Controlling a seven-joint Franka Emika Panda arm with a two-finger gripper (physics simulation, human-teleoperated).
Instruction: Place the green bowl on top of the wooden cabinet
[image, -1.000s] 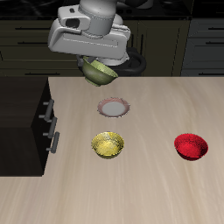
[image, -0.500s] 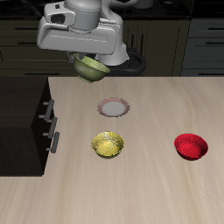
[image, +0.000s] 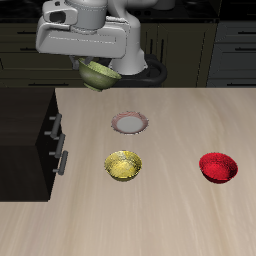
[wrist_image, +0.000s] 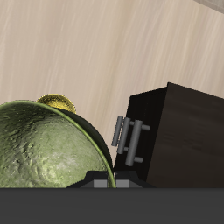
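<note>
The green bowl (image: 99, 76) hangs tilted in the air under my gripper (image: 100, 68), well above the table's back edge. My gripper is shut on its rim. In the wrist view the green bowl (wrist_image: 44, 149) looms large, its mottled olive inside facing the camera, and the fingertips show at the bottom, on either side of the bowl's rim. The wooden cabinet (image: 25, 130) is a very dark box with three silver bar handles, standing at the table's side and lower than the bowl. The wooden cabinet (wrist_image: 184, 131) also shows in the wrist view, beside the bowl, with its handles turned toward the bowl.
A small white plate (image: 130, 123) lies mid-table. A yellow speckled bowl (image: 123, 166) sits nearer the front edge, its rim peeking behind the green bowl as yellow bowl (wrist_image: 54, 101). A red bowl (image: 218, 167) rests off to the side. Dark kitchen cupboards (image: 200, 45) line the back.
My gripper has carried the green bowl sideways toward the cabinet and slightly higher. Nothing on the table has moved.
</note>
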